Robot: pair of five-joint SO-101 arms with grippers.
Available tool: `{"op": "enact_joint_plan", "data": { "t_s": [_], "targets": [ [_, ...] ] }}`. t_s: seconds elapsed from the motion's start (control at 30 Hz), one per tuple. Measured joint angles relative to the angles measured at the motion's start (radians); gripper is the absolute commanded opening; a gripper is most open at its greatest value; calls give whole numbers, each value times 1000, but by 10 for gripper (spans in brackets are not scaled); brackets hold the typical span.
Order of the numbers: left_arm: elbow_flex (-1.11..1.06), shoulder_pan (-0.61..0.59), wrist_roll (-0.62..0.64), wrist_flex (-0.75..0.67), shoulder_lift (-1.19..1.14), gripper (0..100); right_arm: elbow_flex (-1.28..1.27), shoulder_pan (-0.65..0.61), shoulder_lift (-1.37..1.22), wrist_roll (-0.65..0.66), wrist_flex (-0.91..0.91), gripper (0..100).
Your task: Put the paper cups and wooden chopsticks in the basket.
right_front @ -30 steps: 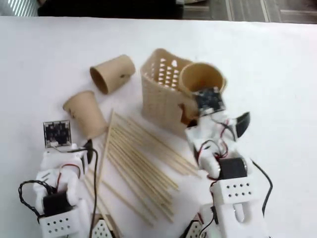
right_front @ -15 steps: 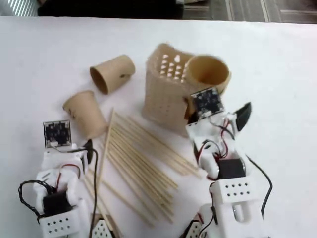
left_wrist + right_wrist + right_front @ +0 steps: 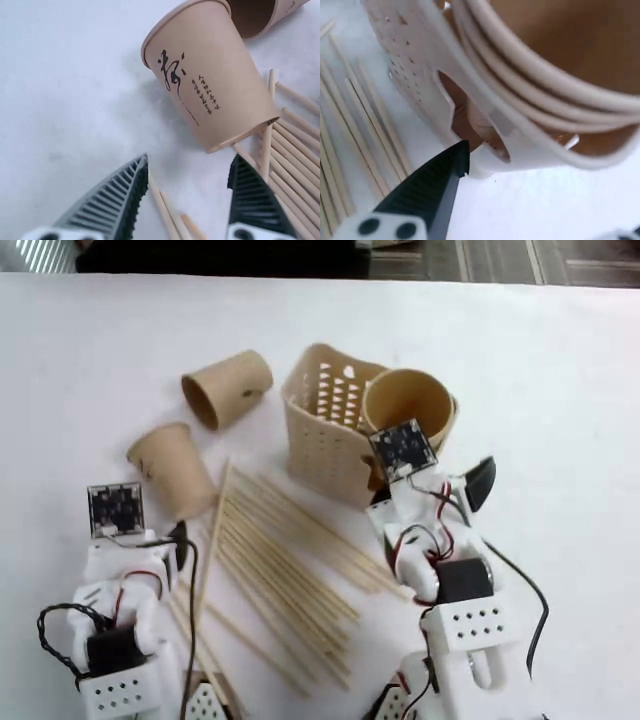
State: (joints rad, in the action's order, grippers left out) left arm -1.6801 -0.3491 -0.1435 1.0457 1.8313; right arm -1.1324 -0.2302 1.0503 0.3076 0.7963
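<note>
nosing basket, right jaws seemingly apart

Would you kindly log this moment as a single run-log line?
left gripper open by nearer fallen paper cup; right gripper open at basket; another paper cup inside basket; wooden chopsticks on table

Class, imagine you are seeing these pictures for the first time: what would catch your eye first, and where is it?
A perforated basket stands in the middle, a paper cup mouth-up at its right end and the open right end effector close against it. Wooden chopsticks lie fanned in front; to the left a far cup and a near cup lie on their sides.
</note>
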Motion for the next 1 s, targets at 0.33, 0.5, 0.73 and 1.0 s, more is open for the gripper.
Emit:
{"op": "enact_joint_plan", "data": {
  "t_s": [0.33,0.5,0.73,1.0],
  "targets": [
    [0,0,0,0,0,267,-31,-61,0,247,-186,415],
    [0,0,0,0,0,267,-31,-61,0,365,-264,414],
    [0,0,0,0,0,267,-38,-46,0,445,-276,415],
    [0,0,0,0,0,268,-35,37,14,443,-129,415]
  ]
}}
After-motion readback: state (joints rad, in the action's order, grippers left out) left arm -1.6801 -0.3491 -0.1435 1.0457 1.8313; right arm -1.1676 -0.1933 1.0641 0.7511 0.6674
